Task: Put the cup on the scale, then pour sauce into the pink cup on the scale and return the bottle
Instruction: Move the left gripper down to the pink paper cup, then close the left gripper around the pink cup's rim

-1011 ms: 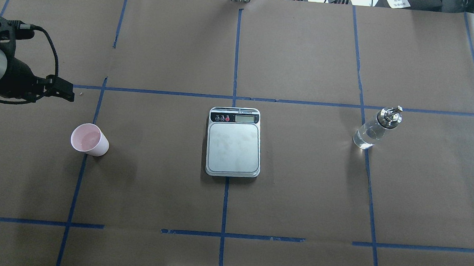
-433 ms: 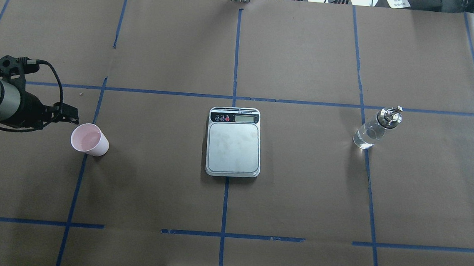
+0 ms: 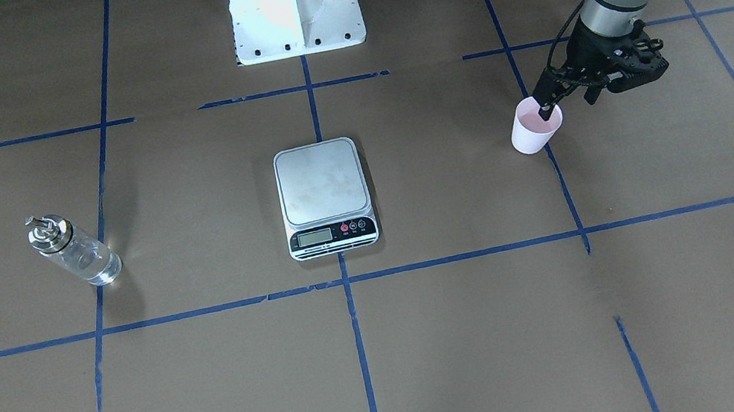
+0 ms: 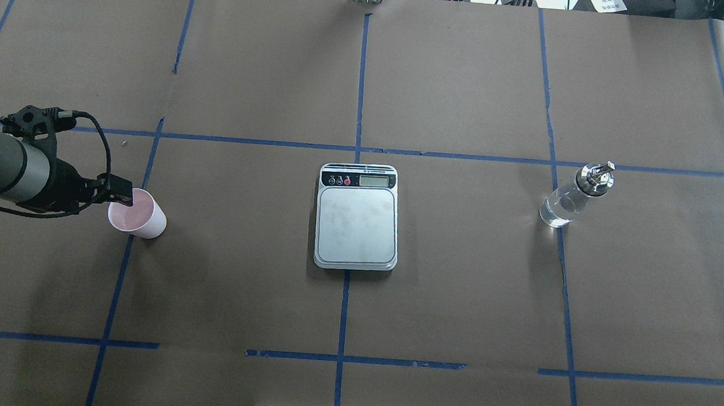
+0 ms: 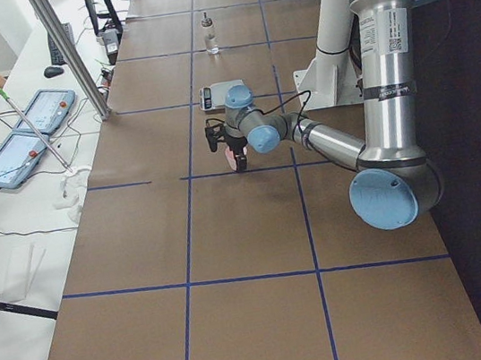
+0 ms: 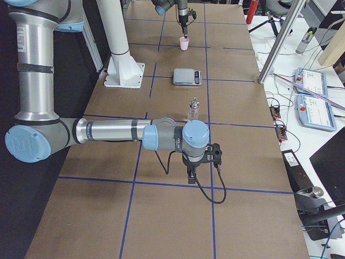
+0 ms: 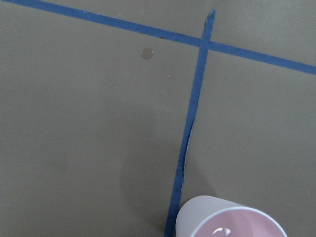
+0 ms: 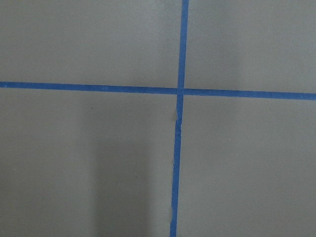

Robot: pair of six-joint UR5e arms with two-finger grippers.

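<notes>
Left gripper point(image 4: 123, 198) is hanging at the cup point(image 4: 142, 218), its tip overlapping the cup's rim. I cannot tell whether its fingers are spread or closed. The cup is standing upright on the brown table point(image 4: 236, 270) right under that tip. It is small, pale pink and tapered, with no handle and a deeper pink inside. Well beyond the cup, the scale point(image 4: 356, 225) is lying flat, showing its steel platform. Farther still, the clear glass bottle point(image 4: 567, 201) is standing upright, wearing its silver cap. Right gripper point(image 6: 190, 177) is pointing down, apart from the bottle; its grip cannot be told.
</notes>
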